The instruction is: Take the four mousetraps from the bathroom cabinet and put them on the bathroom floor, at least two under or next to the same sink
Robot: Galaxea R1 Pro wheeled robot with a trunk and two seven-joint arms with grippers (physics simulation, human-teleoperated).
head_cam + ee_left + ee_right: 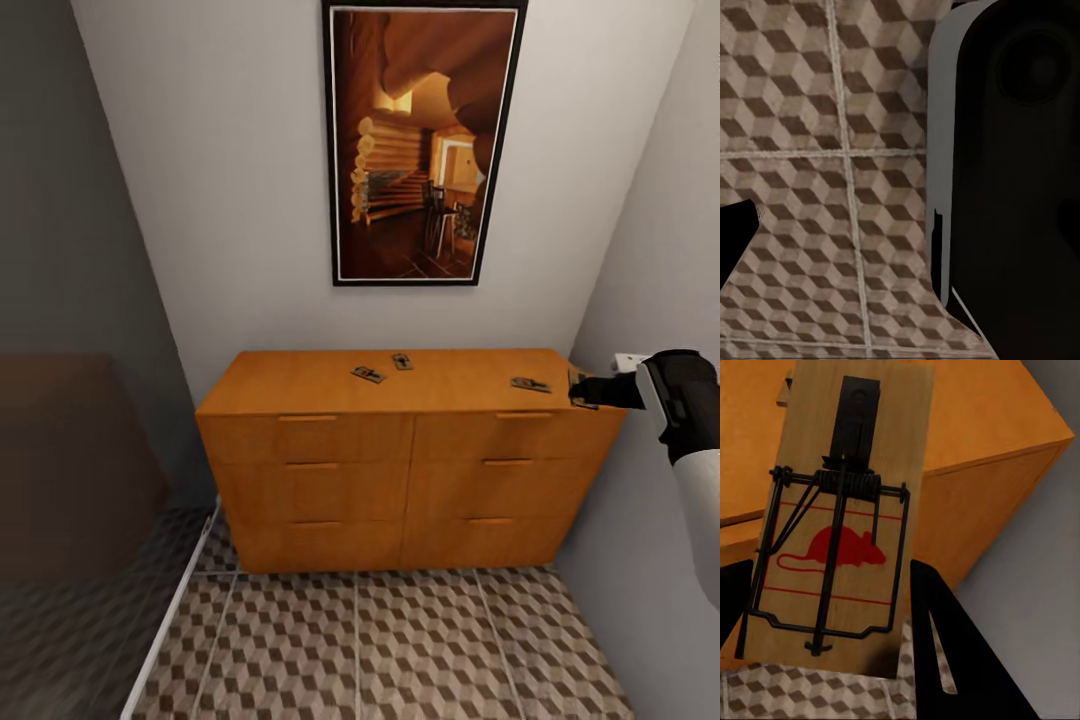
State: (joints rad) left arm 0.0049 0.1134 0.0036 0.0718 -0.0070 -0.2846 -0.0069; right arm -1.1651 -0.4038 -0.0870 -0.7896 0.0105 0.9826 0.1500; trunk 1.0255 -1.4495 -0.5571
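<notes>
Long low orange-brown wooden cabinet (410,460) with a flat top and six drawers with bar handles, set against the white wall under a tall black-framed picture of a log interior (422,140). Three small flat brown wooden mousetraps with dark wire parts lying on the cabinet top: one (368,374) near the middle, one (402,361) just beside it toward the back edge, one (530,383) well apart toward the right end near the front edge. Fourth mousetrap (840,521), a pale wooden board with a red mouse print, black spring coil and wire bar, pinched in the right hand (583,390) at the cabinet's right front corner; in the right wrist view, dark fingers (945,652) flanking the board's near end, the board lifted at a tilt over the cabinet corner, with patterned tile visible beneath. Bathroom floor (380,650) of large square tiles printed with brown, beige and white cubes and pale grout lines, spread in front of the cabinet. Left hand (832,285) hanging over the same tiles in the left wrist view, one black finger (735,240) at the picture's edge and a large dark housing opposite, nothing between them; cannot tell how wide it is spread.
</notes>
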